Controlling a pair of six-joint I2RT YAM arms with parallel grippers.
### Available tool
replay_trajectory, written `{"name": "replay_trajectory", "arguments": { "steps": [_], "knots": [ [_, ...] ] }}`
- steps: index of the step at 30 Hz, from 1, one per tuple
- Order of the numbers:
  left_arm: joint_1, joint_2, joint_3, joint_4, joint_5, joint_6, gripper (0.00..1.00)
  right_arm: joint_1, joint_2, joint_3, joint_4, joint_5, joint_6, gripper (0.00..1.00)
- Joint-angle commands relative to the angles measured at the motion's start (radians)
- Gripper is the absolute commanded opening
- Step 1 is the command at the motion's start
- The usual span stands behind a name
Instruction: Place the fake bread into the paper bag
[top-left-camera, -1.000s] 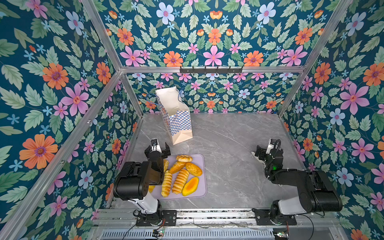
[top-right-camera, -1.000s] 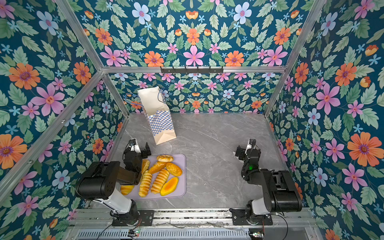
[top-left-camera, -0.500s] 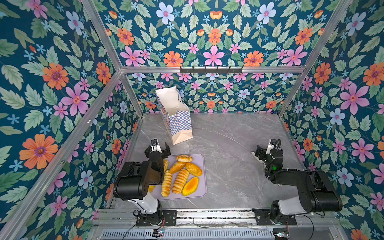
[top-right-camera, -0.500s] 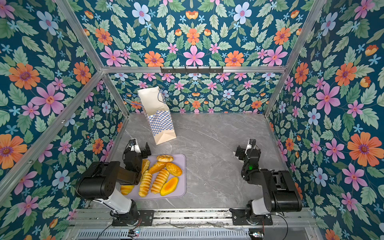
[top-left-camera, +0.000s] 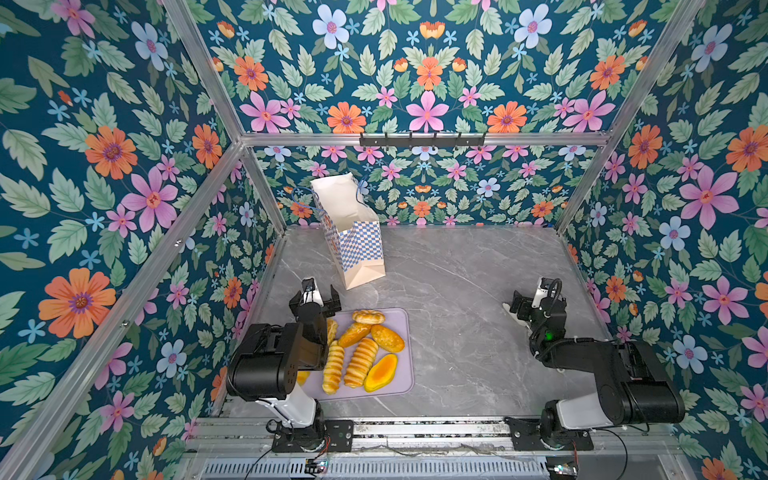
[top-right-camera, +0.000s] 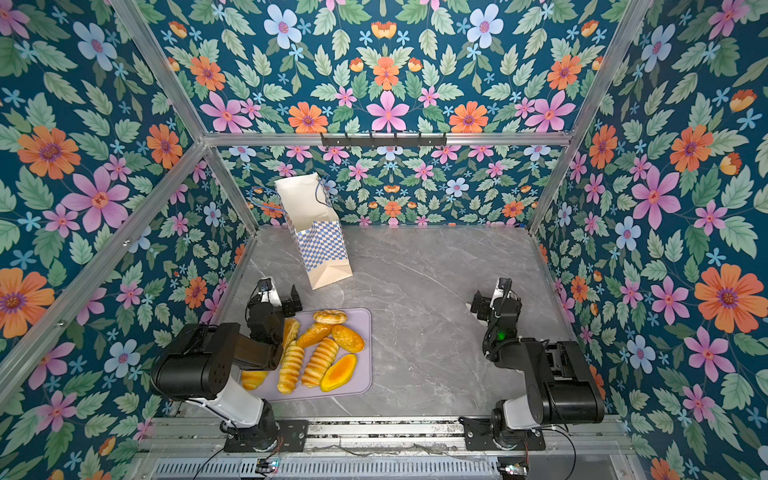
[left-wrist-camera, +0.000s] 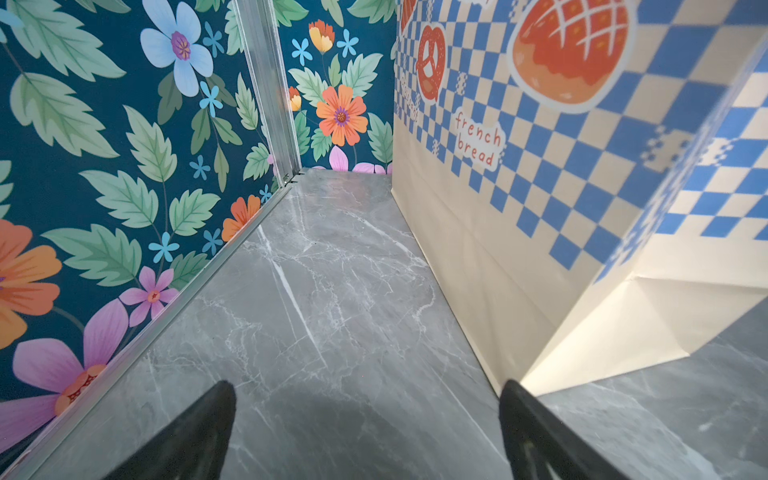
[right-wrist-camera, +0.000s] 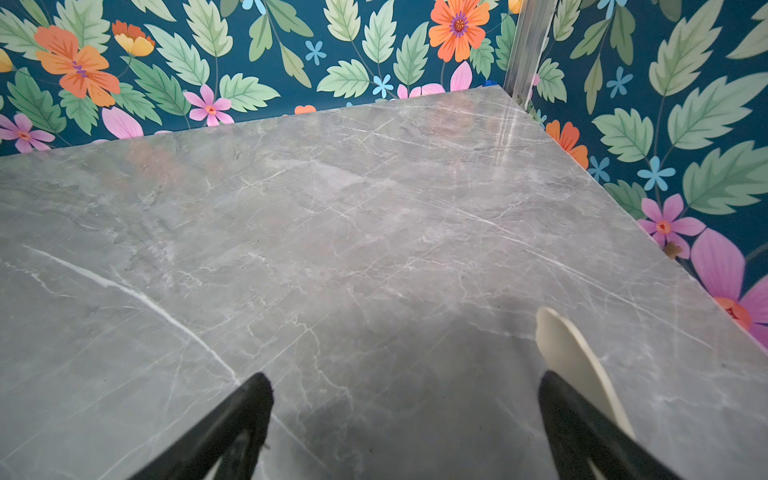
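Note:
Several glossy golden pieces of fake bread (top-left-camera: 360, 362) (top-right-camera: 320, 361) lie on a flat lilac tray (top-left-camera: 401, 384) (top-right-camera: 365, 376) at the front left, in both top views. The paper bag (top-left-camera: 358, 245) (top-right-camera: 323, 245), cream with a blue checkered band, stands leaning behind the tray with its mouth open upward. My left gripper (top-left-camera: 316, 298) (left-wrist-camera: 368, 399) hovers low over the table between tray and bag, open and empty; the left wrist view shows the bag (left-wrist-camera: 540, 187) just ahead and to one side. My right gripper (top-left-camera: 527, 304) (right-wrist-camera: 405, 395) is open and empty at the right.
Floral walls and aluminium frame posts (top-left-camera: 266, 195) close in the grey marble table (top-left-camera: 457, 291). A black hook rail (top-left-camera: 422, 139) hangs on the back wall. A cream plate (right-wrist-camera: 573, 361) is fixed beside one right finger. My left arm (top-left-camera: 274, 361) covers the tray's left edge.

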Motion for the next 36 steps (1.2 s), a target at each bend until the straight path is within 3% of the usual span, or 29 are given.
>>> {"name": "replay_trajectory", "arguments": {
  "steps": [1,3,7,12,15,17,20,22,25,29,32,36],
  "knots": [
    [-0.001,-0.084,0.008,-0.069,-0.092,-0.022,1.0,0.001,-0.114,0.037,-0.162,0.037,0.016,0.99],
    [-0.001,-0.153,0.027,-0.159,-0.143,-0.036,1.0,0.001,-0.219,0.064,-0.28,0.099,0.048,0.99],
    [-0.001,-0.302,0.067,-0.326,-0.248,-0.104,1.0,0.001,-0.405,0.083,-0.456,0.086,0.076,0.99],
    [-0.001,-0.459,0.225,-0.717,-0.362,-0.292,1.0,0.0,-0.58,0.224,-0.931,0.21,0.346,0.99],
    [0.0,-0.52,0.344,-0.993,-0.385,-0.425,1.0,0.001,-0.62,0.335,-1.203,0.204,0.443,0.99],
    [0.0,-0.557,0.392,-1.109,-0.355,-0.467,1.0,0.0,-0.659,0.367,-1.292,0.176,0.484,0.99],
    [0.001,-0.627,0.43,-1.256,-0.305,-0.565,1.0,0.0,-0.757,0.368,-1.296,0.009,0.471,0.81],
    [0.001,-0.679,0.446,-1.33,-0.213,-0.576,0.99,-0.001,-0.788,0.403,-1.349,-0.114,0.476,0.71],
    [0.001,-0.731,0.475,-1.441,-0.045,-0.576,0.94,0.001,-0.755,0.478,-1.472,-0.26,0.487,0.65],
    [0.001,-0.741,0.532,-1.62,0.101,-0.586,0.82,0.02,-0.689,0.485,-1.518,-0.465,0.521,0.59],
    [0.001,-0.727,0.529,-1.68,0.22,-0.61,0.8,0.154,-0.64,0.461,-1.507,-0.454,0.576,0.57],
    [-0.003,-0.694,0.497,-1.671,0.384,-0.648,0.74,0.456,-0.54,0.46,-1.47,-0.301,0.662,0.58]
  ]
}}
